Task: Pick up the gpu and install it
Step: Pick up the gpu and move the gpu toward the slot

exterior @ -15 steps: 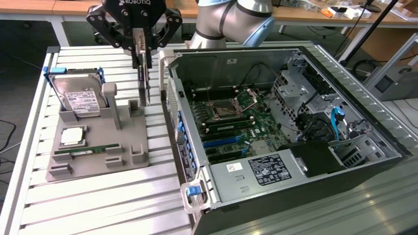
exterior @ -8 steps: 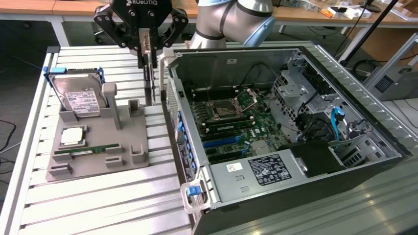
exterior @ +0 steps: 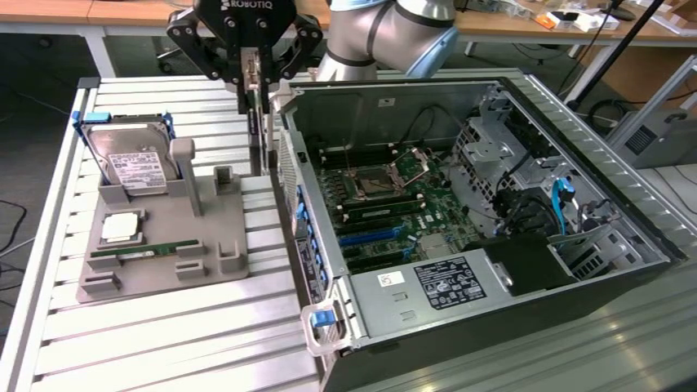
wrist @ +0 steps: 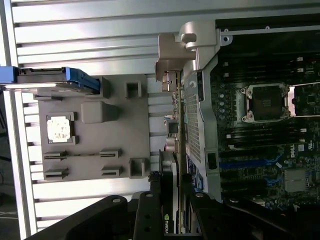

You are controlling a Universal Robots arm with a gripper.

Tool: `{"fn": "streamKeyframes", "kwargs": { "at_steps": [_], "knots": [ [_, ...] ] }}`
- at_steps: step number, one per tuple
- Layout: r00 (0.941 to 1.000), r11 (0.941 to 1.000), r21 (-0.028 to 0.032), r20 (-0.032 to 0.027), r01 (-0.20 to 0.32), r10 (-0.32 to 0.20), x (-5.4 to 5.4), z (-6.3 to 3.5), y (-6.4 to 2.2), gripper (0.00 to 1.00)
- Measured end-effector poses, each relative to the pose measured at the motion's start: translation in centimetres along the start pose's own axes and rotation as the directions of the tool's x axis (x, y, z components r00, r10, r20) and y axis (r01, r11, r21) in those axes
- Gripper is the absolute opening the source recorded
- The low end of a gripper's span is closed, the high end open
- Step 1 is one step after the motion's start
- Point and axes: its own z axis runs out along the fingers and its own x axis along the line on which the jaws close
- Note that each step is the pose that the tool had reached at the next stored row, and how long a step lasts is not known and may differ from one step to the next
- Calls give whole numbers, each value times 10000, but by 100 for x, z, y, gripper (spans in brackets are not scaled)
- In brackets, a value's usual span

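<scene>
The gripper [exterior: 259,80], marked ROBOTIQ, pinches the gpu [exterior: 257,135] upright between the grey tray's [exterior: 163,282] edge and the open computer case [exterior: 436,90]. The wrist view adds an NVIDIA logo [wrist: 166,220] and DELL lettering on the motherboard [wrist: 260,165].

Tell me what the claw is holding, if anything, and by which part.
The claw is shut on the gpu, gripping its upper end; the card is upright beside the case.

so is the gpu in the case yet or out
Out. The gripper is shut on the gpu, holding it on edge just outside the case wall; the blue slot inside is bare.
</scene>
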Motion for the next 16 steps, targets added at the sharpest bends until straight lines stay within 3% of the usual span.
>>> {"fn": "streamKeyframes", "kwargs": {
  "at_steps": [16],
  "knots": [
    [10000, 10000, 1, 0, 0, 0, -145, 4, -4, 27]
  ]
}}
